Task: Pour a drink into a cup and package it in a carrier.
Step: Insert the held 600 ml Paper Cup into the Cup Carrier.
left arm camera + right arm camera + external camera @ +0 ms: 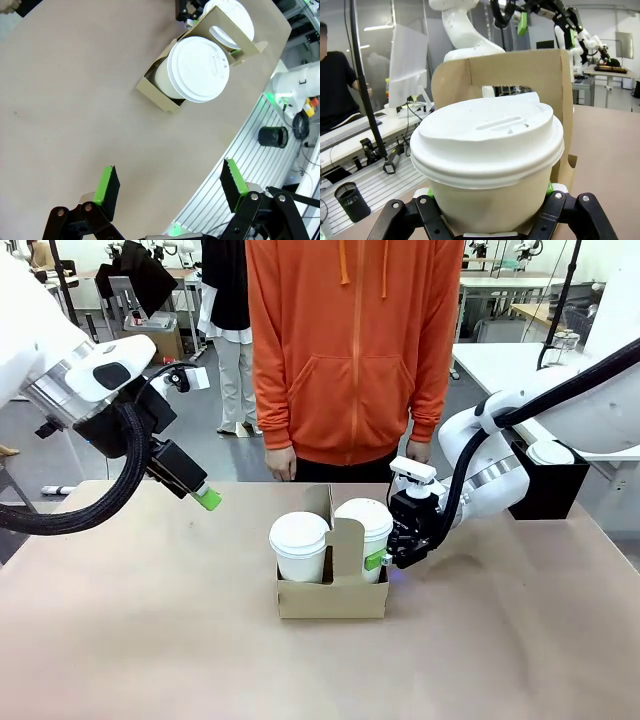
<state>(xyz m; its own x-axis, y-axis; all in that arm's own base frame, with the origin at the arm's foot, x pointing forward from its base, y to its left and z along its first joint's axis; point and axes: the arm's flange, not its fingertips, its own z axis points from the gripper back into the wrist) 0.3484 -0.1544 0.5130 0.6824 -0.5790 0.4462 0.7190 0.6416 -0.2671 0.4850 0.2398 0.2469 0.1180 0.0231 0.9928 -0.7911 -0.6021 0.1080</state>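
Cup with its white lid sits in the brown carrier on your desk, and your right end effector squeezes it. Another lidded cup stands beside it. Your left end effector hangs wide open, well apart.

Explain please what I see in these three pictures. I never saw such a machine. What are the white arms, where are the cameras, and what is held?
Two white robot arms work at a brown table; a person in orange stands opposite. One picture is from a fixed camera in front; the other two are from cameras on each wrist. On the table stands a cardboard carrier with two lidded white cups. The right gripper is closed around the right cup, seen close in its wrist view. The left gripper hangs open above the table, holding nothing. The left cup stands free.
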